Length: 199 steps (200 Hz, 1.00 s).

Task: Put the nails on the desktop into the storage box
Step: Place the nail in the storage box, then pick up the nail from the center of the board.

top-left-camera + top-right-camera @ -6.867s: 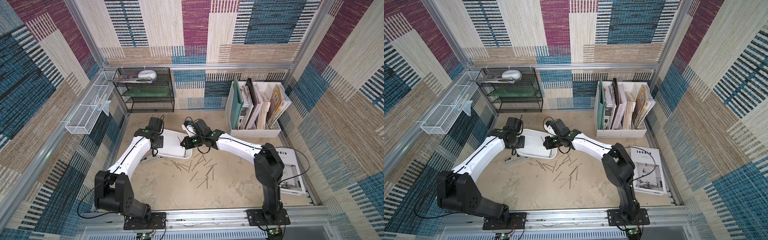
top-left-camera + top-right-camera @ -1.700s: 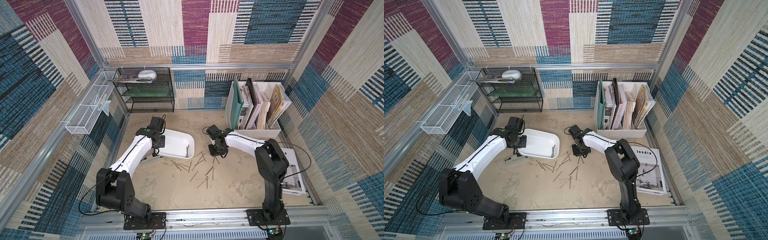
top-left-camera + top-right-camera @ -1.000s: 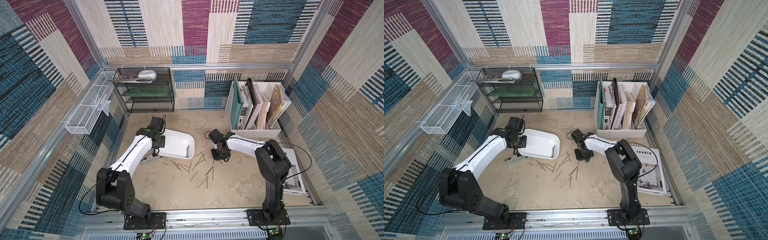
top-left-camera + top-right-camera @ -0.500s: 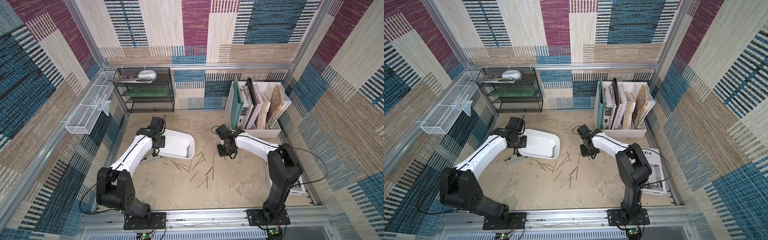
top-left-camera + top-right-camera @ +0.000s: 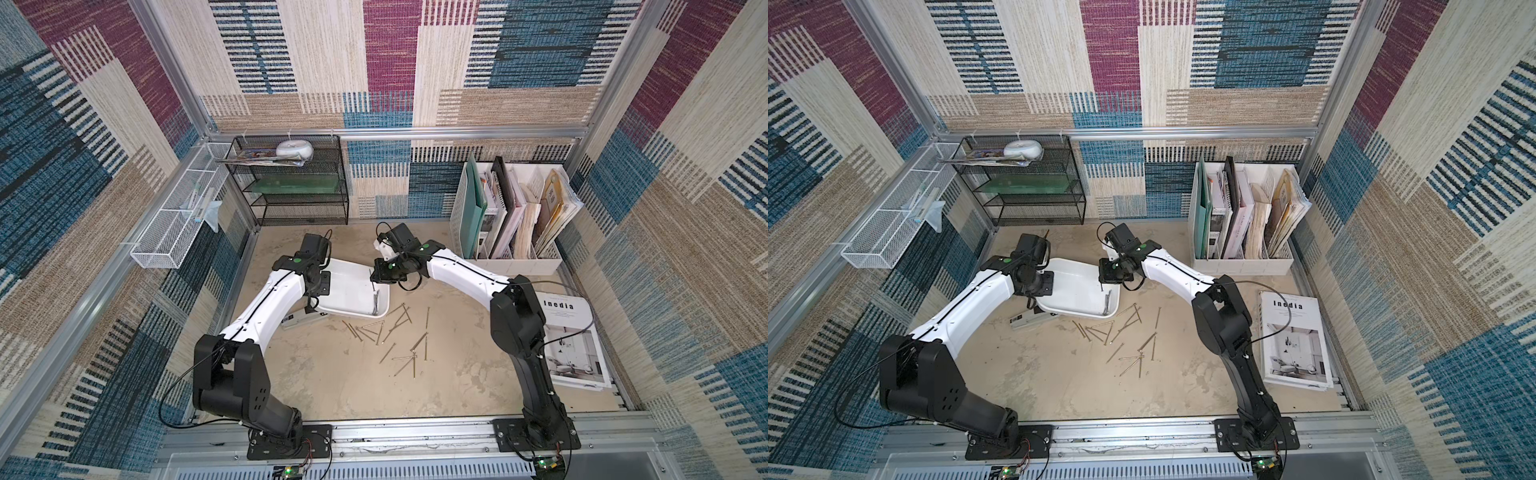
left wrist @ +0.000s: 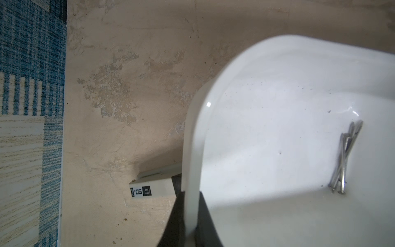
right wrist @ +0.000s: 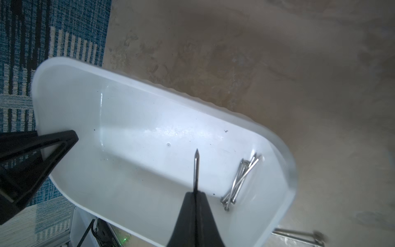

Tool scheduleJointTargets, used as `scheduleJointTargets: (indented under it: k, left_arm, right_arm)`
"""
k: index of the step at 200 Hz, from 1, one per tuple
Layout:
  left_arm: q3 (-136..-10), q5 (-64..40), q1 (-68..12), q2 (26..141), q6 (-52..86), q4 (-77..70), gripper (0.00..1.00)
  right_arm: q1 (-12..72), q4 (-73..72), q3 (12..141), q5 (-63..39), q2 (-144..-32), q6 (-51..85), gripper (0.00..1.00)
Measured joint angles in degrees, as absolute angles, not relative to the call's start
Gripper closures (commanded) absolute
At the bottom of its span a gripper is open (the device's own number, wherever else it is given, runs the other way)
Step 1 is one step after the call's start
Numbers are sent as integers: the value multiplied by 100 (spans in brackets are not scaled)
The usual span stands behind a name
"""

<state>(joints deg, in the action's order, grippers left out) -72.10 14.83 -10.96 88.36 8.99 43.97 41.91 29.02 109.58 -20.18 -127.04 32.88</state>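
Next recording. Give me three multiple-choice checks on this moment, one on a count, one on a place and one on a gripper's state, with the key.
1. The right gripper holds:
A. nothing
B. one nail
C. three nails

2. Most of the nails lie:
A. on the desktop, beside the storage box
B. inside the box
C. in the right gripper

3. The left gripper is:
A. open above the desktop
B. shut on a nail
C. shut on the storage box's rim

Key:
1 B: in the right wrist view a single nail sticks out from between the closed fingers, over the box.
2 A: both top views show many nails scattered on the desktop and only a few in a corner of the box.
3 C: in the left wrist view the white rim sits pinched between the two fingers.
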Motion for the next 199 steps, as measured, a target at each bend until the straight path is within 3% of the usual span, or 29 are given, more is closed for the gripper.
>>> scheduleJointTargets:
  k: [35, 53, 66, 132, 199]
  left_arm:
    - [-7212, 1483, -1096, 8836, 899, 4397, 100]
    - [-7212, 1485, -1096, 8836, 899, 4397, 100]
    - [-7220, 1485, -1092, 8838, 899, 4397, 100]
    - [-7220, 1485, -1087, 8838, 899, 4397, 100]
    - [-7220, 1485, -1087, 8849, 899, 4397, 100]
  right_arm:
    - [4263, 2707, 10958, -2412, -13061, 3566, 100]
    - [4265, 2620, 10774, -2517, -13023, 3682, 70]
    - [4248, 2563, 10525, -2532, -12873, 3723, 64]
    - [3859, 2541, 8355, -1686, -10549, 3715, 60]
    - [3870, 3717, 7970, -720, -10991, 3448, 60]
